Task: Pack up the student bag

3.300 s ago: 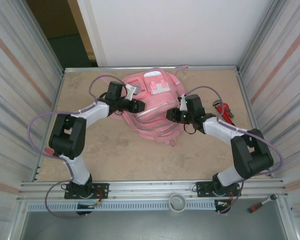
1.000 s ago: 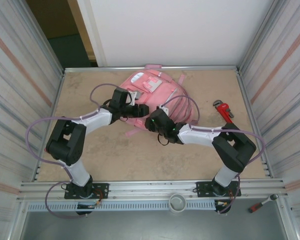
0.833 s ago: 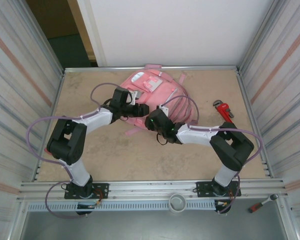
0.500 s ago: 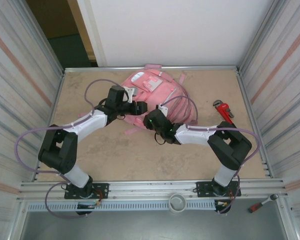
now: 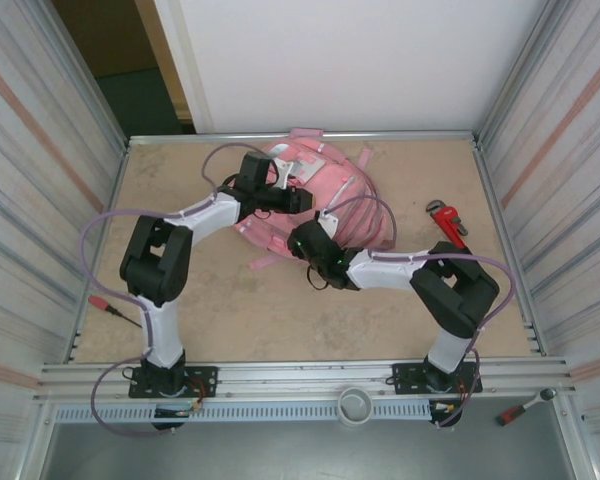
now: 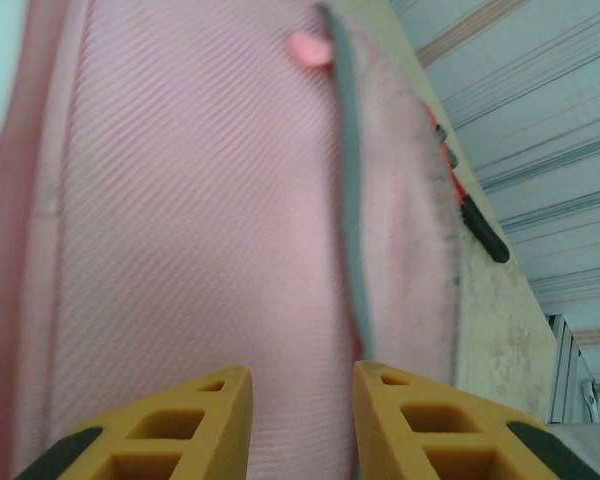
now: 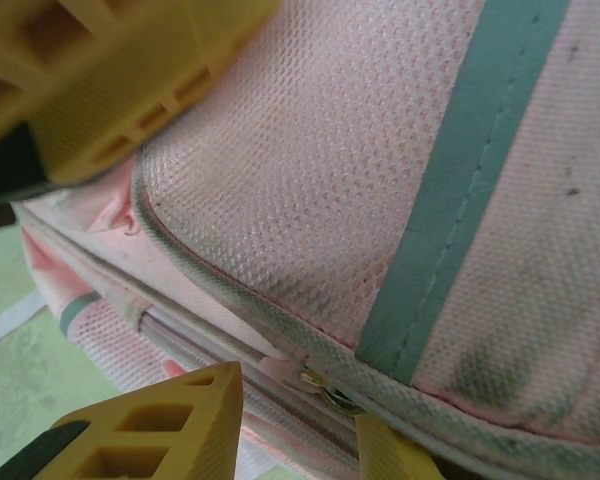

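Observation:
The student bag (image 5: 335, 195) is a pink backpack lying at the back middle of the table. My left gripper (image 5: 298, 200) rests on its top. In the left wrist view its yellow fingers (image 6: 220, 410) stand a narrow gap apart with pink bag fabric (image 6: 180, 200) filling the gap, and I cannot see whether it is pinched. My right gripper (image 5: 298, 238) is at the bag's near edge. Its jaws (image 7: 300, 395) are closing round the zipped seam of the bag (image 7: 330, 150), with the zip pull (image 7: 315, 385) between them.
A red pipe wrench (image 5: 447, 222) lies to the right of the bag and also appears past the bag's edge as the wrench (image 6: 470, 215). A red-handled screwdriver (image 5: 110, 307) lies near the left wall. Metal walls enclose the table on both sides.
My left arm has swung right and forward, carrying its gripper onto the top of the bag, and its jaws have narrowed. The right arm and the bag have also moved.

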